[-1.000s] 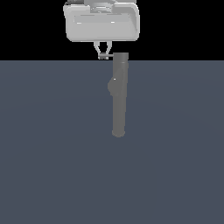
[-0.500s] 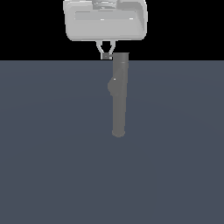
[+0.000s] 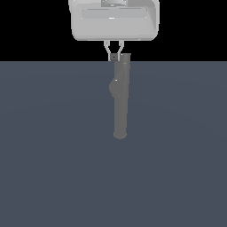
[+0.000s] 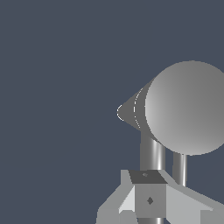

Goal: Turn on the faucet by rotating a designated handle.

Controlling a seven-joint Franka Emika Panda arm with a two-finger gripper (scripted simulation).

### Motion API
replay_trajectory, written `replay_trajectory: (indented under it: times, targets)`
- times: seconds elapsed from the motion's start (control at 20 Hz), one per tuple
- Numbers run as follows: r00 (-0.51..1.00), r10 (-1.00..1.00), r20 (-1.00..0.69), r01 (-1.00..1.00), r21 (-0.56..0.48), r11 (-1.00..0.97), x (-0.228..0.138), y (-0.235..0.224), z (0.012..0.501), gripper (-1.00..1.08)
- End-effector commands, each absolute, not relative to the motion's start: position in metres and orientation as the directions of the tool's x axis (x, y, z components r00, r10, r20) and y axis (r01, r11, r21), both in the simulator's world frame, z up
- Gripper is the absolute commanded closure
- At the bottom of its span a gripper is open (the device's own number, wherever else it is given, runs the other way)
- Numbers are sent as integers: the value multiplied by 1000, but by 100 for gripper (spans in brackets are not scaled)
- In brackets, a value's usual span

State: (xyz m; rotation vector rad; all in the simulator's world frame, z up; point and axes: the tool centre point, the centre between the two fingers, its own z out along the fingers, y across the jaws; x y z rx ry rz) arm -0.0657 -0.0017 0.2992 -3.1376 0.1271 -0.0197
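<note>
One faucet (image 3: 120, 95), upright, rounded end down

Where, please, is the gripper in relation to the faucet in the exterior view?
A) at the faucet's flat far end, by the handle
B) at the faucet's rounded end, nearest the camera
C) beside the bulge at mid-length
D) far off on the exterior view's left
A: the gripper has its fingertips at the flat far end of the faucet, far from the rounded end.
</note>
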Motion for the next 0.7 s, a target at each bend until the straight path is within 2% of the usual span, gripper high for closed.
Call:
replay_trajectory:
  times: [0.0,0.05,0.1,0.65]
  targets:
    - [994,-107,1,-107,0,-994,-79,-26,300,108]
    - [994,-107,1,-107,0,-994,-79,-26,300,108]
    - [997,-75,9,-75,-1,-997,-71,-6,299,108]
    - [994,-105,0,-105,0,-994,-61,-71,300,108]
